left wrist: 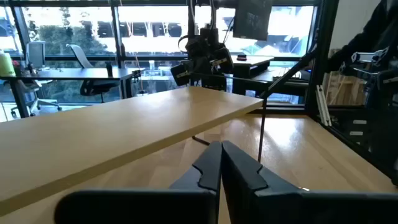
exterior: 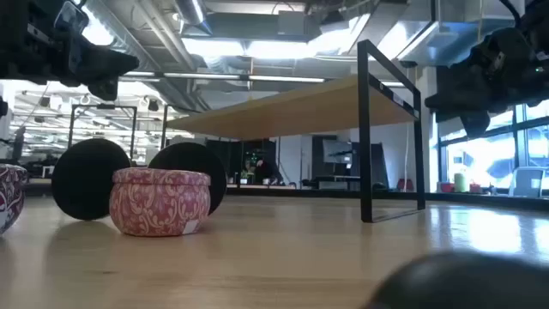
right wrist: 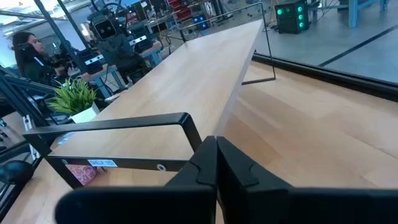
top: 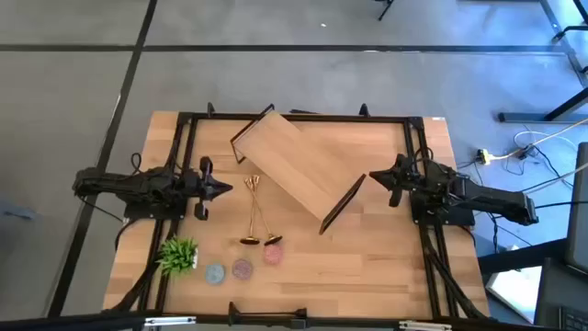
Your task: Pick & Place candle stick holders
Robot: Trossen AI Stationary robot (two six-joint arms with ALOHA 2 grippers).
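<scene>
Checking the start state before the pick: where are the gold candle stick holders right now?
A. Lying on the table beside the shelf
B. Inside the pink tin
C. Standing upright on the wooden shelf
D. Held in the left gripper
A: in the high view the gold candle stick holders lie flat on the table, beside the wooden shelf, untouched.

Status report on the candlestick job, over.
Left gripper and right gripper shut, empty, flanking the shelf. Gold candlesticks untouched beside the shelf, left of it. Pink tin by their bases.
</scene>
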